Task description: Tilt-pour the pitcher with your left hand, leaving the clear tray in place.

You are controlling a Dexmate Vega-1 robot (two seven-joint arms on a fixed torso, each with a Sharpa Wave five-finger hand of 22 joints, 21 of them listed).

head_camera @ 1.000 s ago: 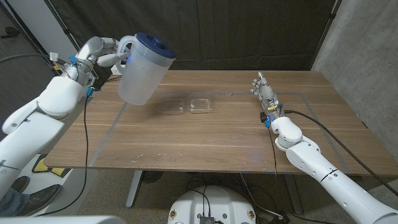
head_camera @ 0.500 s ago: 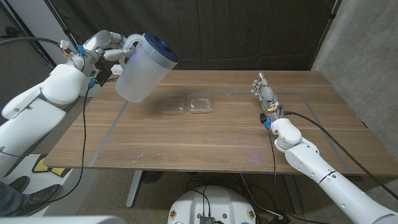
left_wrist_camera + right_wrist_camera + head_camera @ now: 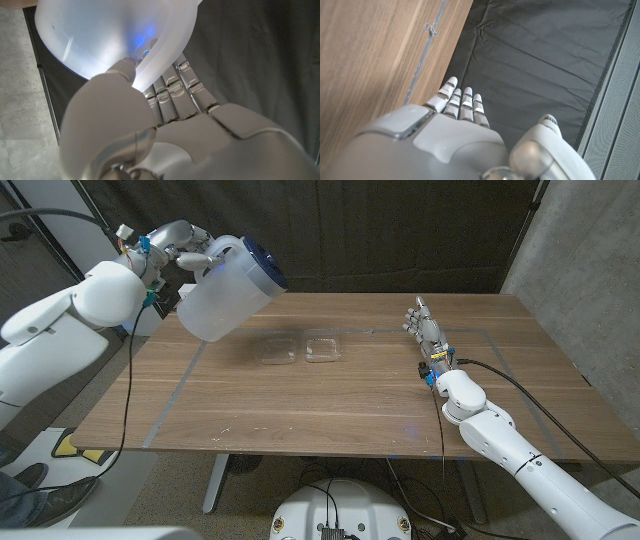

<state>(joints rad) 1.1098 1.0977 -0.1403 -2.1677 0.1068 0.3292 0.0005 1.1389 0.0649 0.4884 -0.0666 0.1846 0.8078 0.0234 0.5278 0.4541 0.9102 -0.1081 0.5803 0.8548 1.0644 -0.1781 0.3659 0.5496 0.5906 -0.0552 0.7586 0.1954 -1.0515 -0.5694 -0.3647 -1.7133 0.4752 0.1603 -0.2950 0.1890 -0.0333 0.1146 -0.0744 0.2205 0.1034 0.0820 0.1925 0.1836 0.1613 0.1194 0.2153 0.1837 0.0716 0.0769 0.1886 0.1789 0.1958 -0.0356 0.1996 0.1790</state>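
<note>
My left hand [image 3: 185, 248] grips the handle of a frosted white pitcher [image 3: 222, 292] with a blue lid [image 3: 266, 264]. It holds the pitcher in the air over the table's far left, tilted with the lid end leaning to the right. In the left wrist view the fingers [image 3: 170, 90] wrap the handle with the pitcher's [image 3: 105, 35] pale body just beyond. A clear tray [image 3: 323, 347] lies on the table past the middle. My right hand [image 3: 427, 330] stands at the right side with straight fingers [image 3: 460, 102], holding nothing.
A second clear tray [image 3: 279, 351] lies just left of the first one. Tape lines [image 3: 176, 395] mark a rectangle on the wooden table [image 3: 330, 405]. Dark curtains hang behind the table.
My left wrist has turned, and the pitcher has tipped further over, its base swinging down-left. The trays and right hand have not moved.
</note>
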